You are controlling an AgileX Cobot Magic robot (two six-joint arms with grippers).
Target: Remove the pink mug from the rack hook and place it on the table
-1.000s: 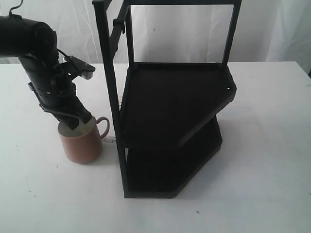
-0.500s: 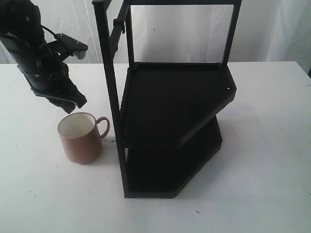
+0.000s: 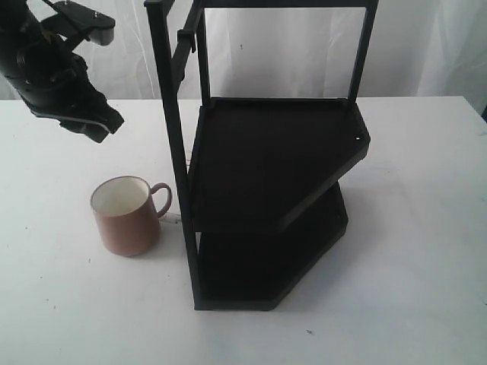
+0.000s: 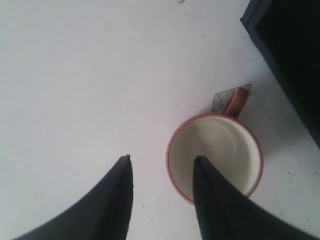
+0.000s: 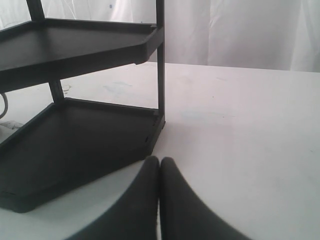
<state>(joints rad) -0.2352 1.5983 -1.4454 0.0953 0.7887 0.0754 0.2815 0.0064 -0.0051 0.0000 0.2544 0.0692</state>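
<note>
Left claw hung spread, empty, upper left; pink mug stood on bench below-right of it.

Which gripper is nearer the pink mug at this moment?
Left. The left gripper hangs open just above the pink mug on the table. The right gripper, fingers shut, sits low by the rack's opposite side, away from the mug.

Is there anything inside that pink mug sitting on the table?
Nothing shows inside the pink mug: only a bare cream-white wall and bottom. A finger of the left claw covers a small part near the rim.
</note>
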